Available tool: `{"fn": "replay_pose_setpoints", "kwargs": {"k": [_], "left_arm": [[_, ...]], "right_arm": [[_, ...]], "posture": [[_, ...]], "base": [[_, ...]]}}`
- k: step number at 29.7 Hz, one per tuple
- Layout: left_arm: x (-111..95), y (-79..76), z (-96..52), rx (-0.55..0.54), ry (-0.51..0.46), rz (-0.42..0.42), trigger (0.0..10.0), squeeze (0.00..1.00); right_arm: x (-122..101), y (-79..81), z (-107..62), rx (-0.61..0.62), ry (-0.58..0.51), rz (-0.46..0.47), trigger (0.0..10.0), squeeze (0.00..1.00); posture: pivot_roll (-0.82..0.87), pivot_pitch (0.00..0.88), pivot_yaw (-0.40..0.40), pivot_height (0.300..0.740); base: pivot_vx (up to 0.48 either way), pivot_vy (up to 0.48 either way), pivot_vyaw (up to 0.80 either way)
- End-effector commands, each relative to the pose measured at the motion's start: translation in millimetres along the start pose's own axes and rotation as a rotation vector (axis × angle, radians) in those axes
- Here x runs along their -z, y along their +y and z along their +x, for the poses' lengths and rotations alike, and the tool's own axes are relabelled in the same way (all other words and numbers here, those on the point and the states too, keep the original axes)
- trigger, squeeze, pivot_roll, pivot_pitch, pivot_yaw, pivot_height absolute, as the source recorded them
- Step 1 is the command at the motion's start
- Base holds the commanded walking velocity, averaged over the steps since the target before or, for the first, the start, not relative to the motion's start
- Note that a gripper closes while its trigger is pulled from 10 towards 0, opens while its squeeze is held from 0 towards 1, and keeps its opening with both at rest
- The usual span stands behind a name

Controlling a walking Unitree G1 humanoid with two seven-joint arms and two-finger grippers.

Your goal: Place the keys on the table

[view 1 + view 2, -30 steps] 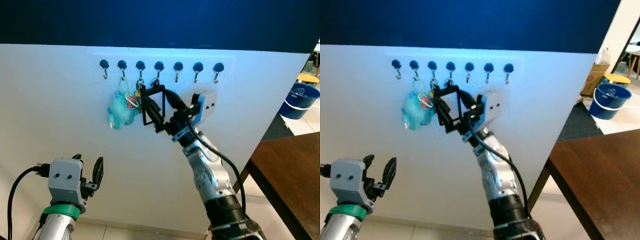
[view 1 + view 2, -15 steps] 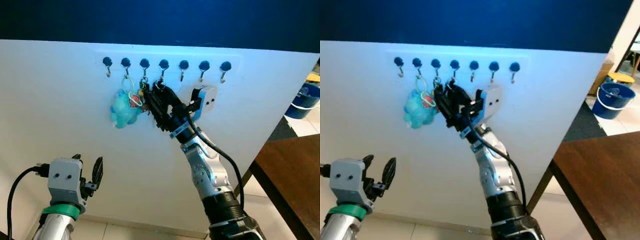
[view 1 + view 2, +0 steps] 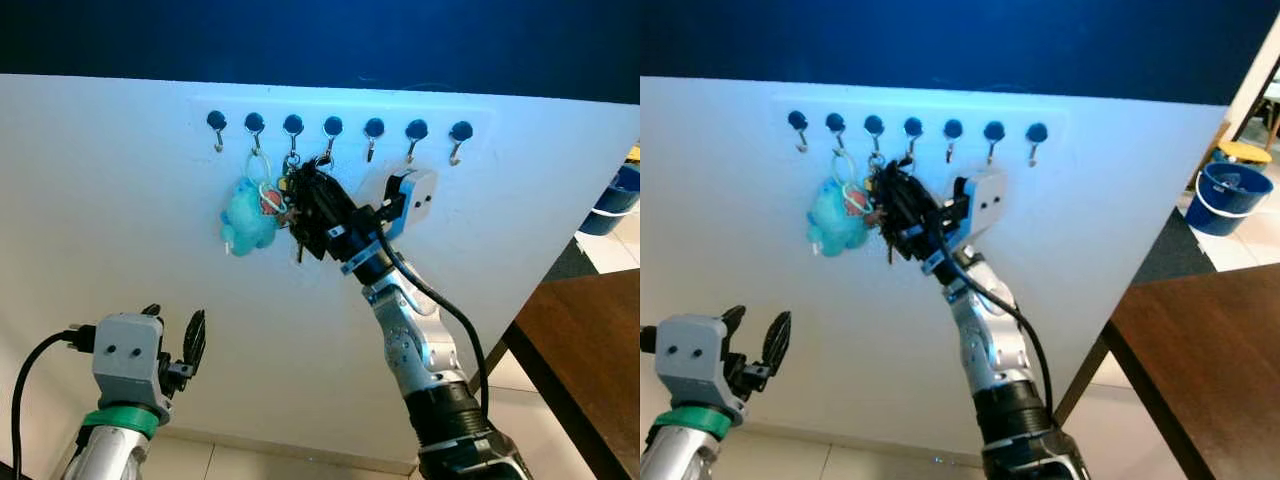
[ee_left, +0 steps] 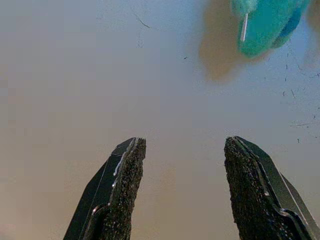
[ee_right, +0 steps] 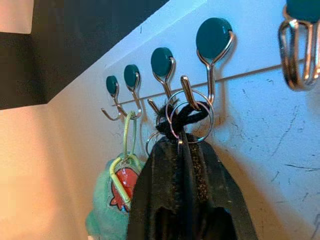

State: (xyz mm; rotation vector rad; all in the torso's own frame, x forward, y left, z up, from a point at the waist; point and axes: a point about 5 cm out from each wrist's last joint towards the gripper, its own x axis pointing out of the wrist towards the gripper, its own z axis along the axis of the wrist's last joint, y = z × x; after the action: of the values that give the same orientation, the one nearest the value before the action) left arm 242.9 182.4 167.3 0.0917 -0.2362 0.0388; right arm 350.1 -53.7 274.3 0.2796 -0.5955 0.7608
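Right gripper [image 5: 182,150] pinched tight on the keys [image 5: 186,120] hanging from their hook [image 5: 189,92] — lift the rings up and off its tip before pulling away toward the tabletop [image 3: 590,340] — left gripper [image 4: 185,192] idles, fingers apart.

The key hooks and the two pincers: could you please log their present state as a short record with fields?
hook rail: seven dark-capped hooks in a row on the white wall
keys: ring and black cord hanging on a hook, not yet lifted off
right pincer: raised to the rail, fingers shut on the black cord just below the ring
left pincer: low, open, holding nothing
neighbouring item: teal plush keychain hanging beside the right pincer
table: dark wooden top on the robot's right
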Motion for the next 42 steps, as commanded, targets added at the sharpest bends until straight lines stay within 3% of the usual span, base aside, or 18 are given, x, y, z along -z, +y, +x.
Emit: {"fn": "replay_pose_setpoints", "kwargs": {"k": [1, 2, 4, 6, 7, 8, 9, 24, 26, 27, 29, 33, 34, 35, 36, 37, 42], "left_arm": [[2.6, 3.2, -2.7, -0.010, 0.021, 0.012, 10.0, 0.00], [2.7, 2.8, -2.9, -0.009, 0.022, 0.012, 10.0, 0.00], [2.6, 2.7, -3.2, -0.008, 0.023, 0.012, 10.0, 0.00], [2.4, 2.2, -3.0, -0.006, 0.023, 0.012, 10.0, 0.00], [2.3, 2.0, -2.5, -0.005, 0.023, 0.013, 10.0, 0.00], [2.2, 1.9, -2.1, -0.004, 0.023, 0.013, 10.0, 0.00], [2.0, 1.7, -1.7, -0.002, 0.023, 0.013, 10.0, 0.00], [1.3, 0.7, -2.6, 0.009, 0.026, 0.016, 10.0, 0.00], [1.1, 0.7, -2.7, 0.010, 0.027, 0.016, 10.0, 0.00], [1.0, 0.3, -2.3, 0.014, 0.027, 0.017, 10.0, 0.00], [1.0, 0.1, -2.0, 0.016, 0.027, 0.017, 10.0, 0.00], [0.7, -0.2, -2.0, 0.021, 0.027, 0.017, 10.0, 0.00], [0.7, -0.2, -2.0, 0.023, 0.028, 0.018, 10.0, 0.00], [0.8, -0.2, -2.0, 0.023, 0.029, 0.019, 10.0, 0.00], [0.8, -0.2, -2.0, 0.023, 0.029, 0.019, 10.0, 0.00], [0.8, -0.2, -2.0, 0.025, 0.029, 0.020, 10.0, 0.00], [0.8, -0.3, -2.1, 0.026, 0.031, 0.022, 10.0, 0.00]], "right_arm": [[1.4, 3.6, 2.3, 0.000, 0.001, 0.012, 4.8, 0.00], [2.1, 3.5, 0.8, 0.008, 0.006, 0.011, 10.0, 0.00], [2.4, 3.6, -0.2, 0.013, 0.009, 0.011, 10.0, 0.00], [2.5, 4.2, -1.0, 0.014, 0.011, 0.012, 9.5, 0.00], [1.4, 4.6, -0.3, 0.012, 0.007, 0.015, 2.5, 0.00], [0.5, 4.9, 0.2, 0.011, 0.004, 0.016, 2.5, 0.00], [-1.2, 5.1, 1.5, 0.009, -0.001, 0.020, 0.0, 0.00], [-26.6, 15.9, 19.6, -0.034, -0.081, 0.069, 0.3, 0.00], [-28.8, 16.5, 20.8, -0.034, -0.089, 0.073, 0.8, 0.00], [-33.4, 17.0, 23.8, -0.035, -0.103, 0.083, 2.0, 0.00], [-34.9, 17.1, 24.6, -0.036, -0.107, 0.086, 2.0, 0.00], [-40.1, 20.2, 27.8, -0.051, -0.116, 0.093, 3.3, 0.00], [-42.1, 22.1, 29.7, -0.060, -0.115, 0.095, 4.5, 0.00], [-42.8, 23.3, 31.0, -0.067, -0.110, 0.093, 6.7, 0.00], [-42.8, 23.3, 31.0, -0.067, -0.110, 0.093, 6.7, 0.00], [-44.1, 25.4, 33.2, -0.079, -0.105, 0.090, 10.0, 0.00], [-40.8, 27.8, 33.8, -0.095, -0.078, 0.082, 10.0, 0.00]], "posture": [[-0.13, 0.102, 0.086, 0.740], [-0.13, 0.102, 0.086, 0.740], [-0.13, 0.106, 0.090, 0.740], [-0.13, 0.106, 0.090, 0.740], [-0.13, 0.106, 0.090, 0.740], [-0.13, 0.106, 0.090, 0.740], [-0.13, 0.106, 0.090, 0.740], [-0.13, 0.115, 0.095, 0.740], [-0.13, 0.115, 0.095, 0.740], [-0.13, 0.115, 0.095, 0.740], [-0.13, 0.115, 0.095, 0.740], [-0.13, 0.117, 0.099, 0.740], [-0.13, 0.117, 0.099, 0.740], [-0.13, 0.117, 0.099, 0.740], [-0.13, 0.117, 0.099, 0.740], [-0.13, 0.117, 0.099, 0.740], [-0.13, 0.117, 0.099, 0.740]], "base": [[0.000, 0.000, 0.00], [0.000, 0.000, 0.00], [0.000, 0.000, 0.00], [0.000, 0.000, 0.00], [0.000, 0.000, 0.00], [0.000, 0.000, 0.00], [0.000, 0.000, 0.00], [0.000, 0.000, 0.00], [0.000, 0.000, 0.00], [0.000, 0.000, 0.00], [0.000, 0.000, 0.00], [0.000, 0.000, 0.00], [0.000, 0.000, 0.00], [0.000, 0.000, 0.00], [0.000, 0.000, 0.00], [0.000, 0.000, 0.00], [0.000, 0.000, 0.00]]}}
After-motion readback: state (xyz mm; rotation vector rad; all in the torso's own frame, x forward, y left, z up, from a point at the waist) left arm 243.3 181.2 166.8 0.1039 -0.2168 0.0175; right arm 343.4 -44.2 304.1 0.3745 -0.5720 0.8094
